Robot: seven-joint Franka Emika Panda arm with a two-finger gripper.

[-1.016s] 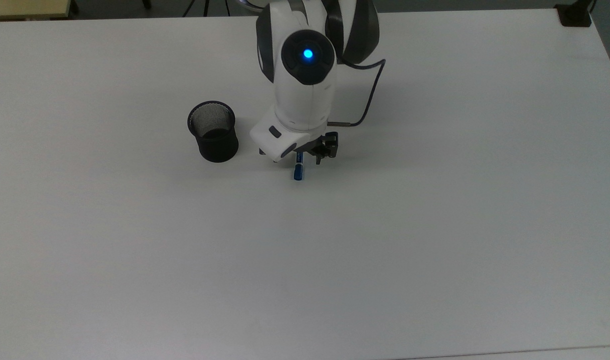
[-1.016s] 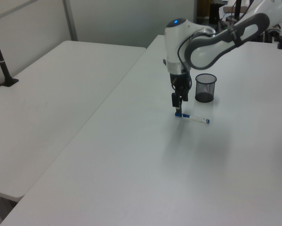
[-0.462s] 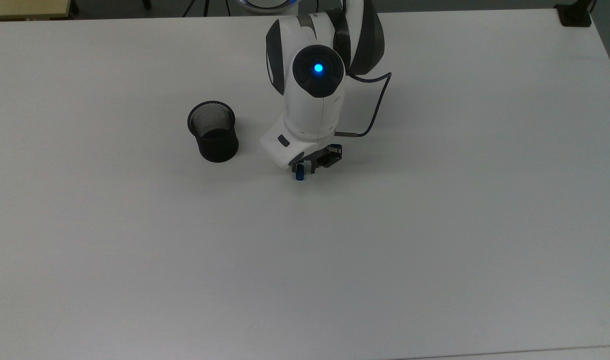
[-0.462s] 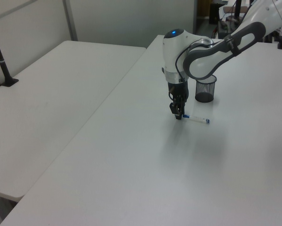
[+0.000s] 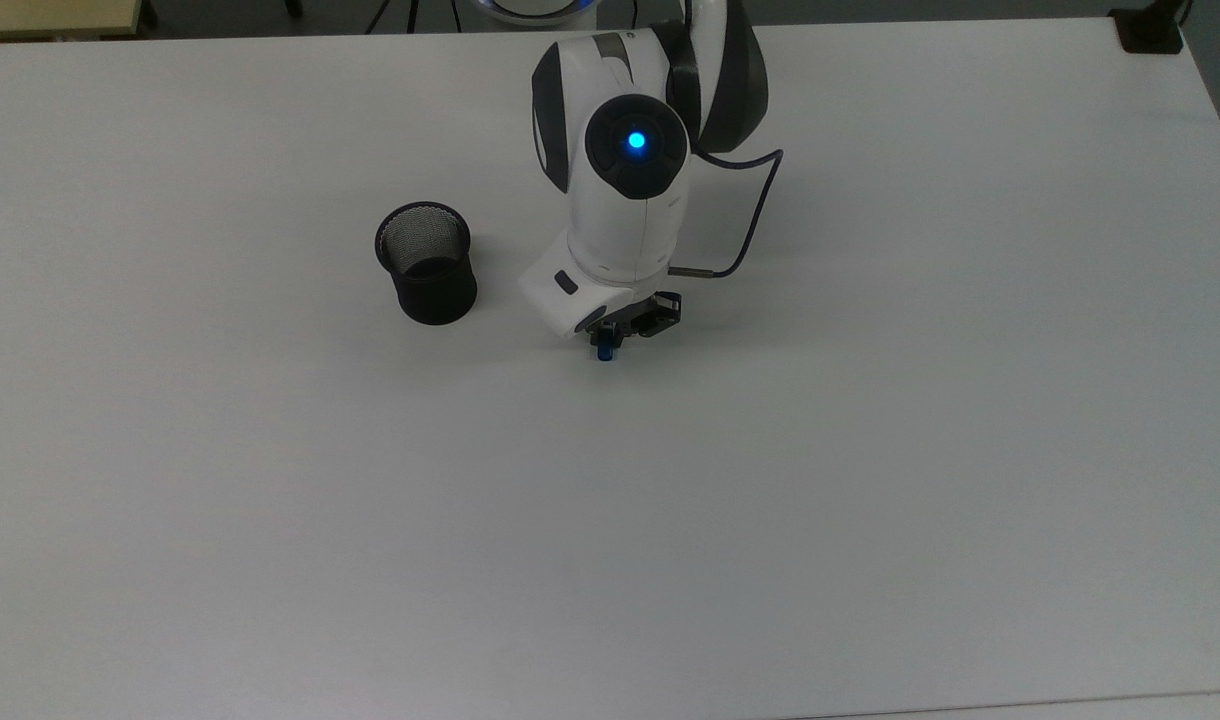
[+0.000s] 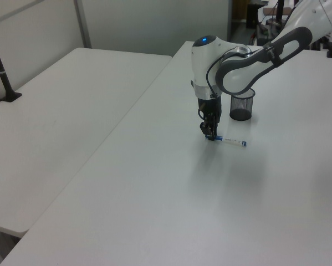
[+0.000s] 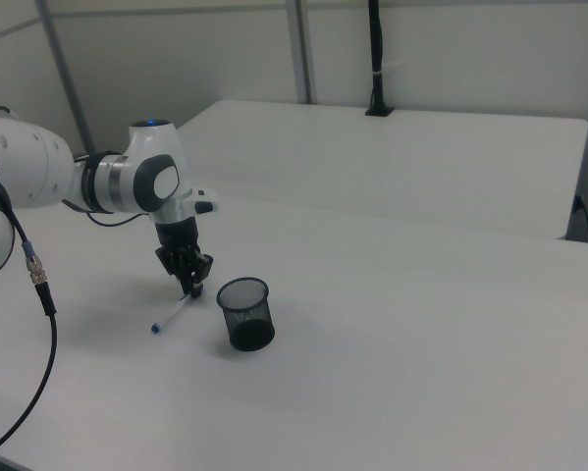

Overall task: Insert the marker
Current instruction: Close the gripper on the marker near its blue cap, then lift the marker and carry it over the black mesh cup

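Down at the white worktop (image 5: 870, 450), the hand (image 5: 606, 342) points straight at the surface, its black fingers set over the blue-capped end of the marker (image 6: 228, 140). Whether those fingers are already pinching the cap or only flanking it I cannot tell; from above they look drawn in close on either side of the blue tip that pokes out at 6 o'clock from under the wrist. In the left view the hand (image 6: 210, 134) stands at the marker's 9 o'clock end, and the white barrel runs flat along the worktop from there toward 3 o'clock, ending in a small blue tip. In the right view the hand (image 7: 192, 286) sits at the upper end of the marker (image 7: 171, 316), whose barrel slants away from the fingers toward 7 o'clock, the far blue tip resting on the worktop. The marker lies flat, not lifted, as far as the left and right views show. A black mesh cup (image 5: 425, 263) stands upright, apart from the hand, at about 10 o'clock from it in the top view; in the right view the cup (image 7: 246, 313) is at roughly 4 o'clock from the hand, just beside the marker but not touching it.
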